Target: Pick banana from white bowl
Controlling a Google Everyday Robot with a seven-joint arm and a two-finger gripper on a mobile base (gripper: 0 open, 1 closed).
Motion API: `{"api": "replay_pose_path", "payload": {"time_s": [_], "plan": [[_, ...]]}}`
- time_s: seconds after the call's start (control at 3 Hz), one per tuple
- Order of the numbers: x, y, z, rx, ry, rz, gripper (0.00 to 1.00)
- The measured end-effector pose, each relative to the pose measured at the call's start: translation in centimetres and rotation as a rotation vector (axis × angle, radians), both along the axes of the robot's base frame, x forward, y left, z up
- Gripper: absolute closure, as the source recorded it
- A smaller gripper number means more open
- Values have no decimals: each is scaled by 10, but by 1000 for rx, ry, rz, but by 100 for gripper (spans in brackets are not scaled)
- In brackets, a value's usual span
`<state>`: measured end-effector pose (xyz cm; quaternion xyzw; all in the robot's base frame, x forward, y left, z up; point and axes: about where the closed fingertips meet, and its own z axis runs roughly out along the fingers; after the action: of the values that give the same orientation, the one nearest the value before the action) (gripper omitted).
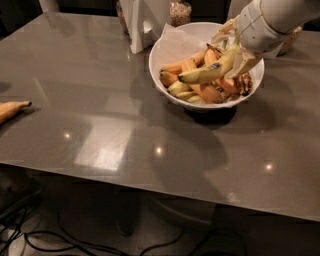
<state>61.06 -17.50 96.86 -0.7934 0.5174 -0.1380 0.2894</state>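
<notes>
The white bowl (167, 50) stands near the back of the grey table, lined with crinkled white paper and holding several bananas. The long greenish-yellow banana (207, 72) with a small dark blue sticker lies across the top of the pile, above the shorter orange-toned bananas (190, 65). A black-streaked banana (243, 84) lies at the bowl's right side. My gripper (235, 50) reaches into the bowl from the upper right. Its pale fingers (246, 62) are closing around the long banana's stem end, which they hide.
A lone banana (11, 110) lies at the table's left edge. A white carton (137, 25) and a jar (180, 12) stand just behind the bowl, and another jar (292, 42) shows behind my arm. The table's front edge (150, 175) runs across the view, with cables on the floor below.
</notes>
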Motion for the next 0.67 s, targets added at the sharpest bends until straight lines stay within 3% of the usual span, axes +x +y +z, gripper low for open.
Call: {"api": "replay_pose_path", "payload": {"time_s": [0.67], "plan": [[10, 1, -21, 19, 30, 10, 44]]}}
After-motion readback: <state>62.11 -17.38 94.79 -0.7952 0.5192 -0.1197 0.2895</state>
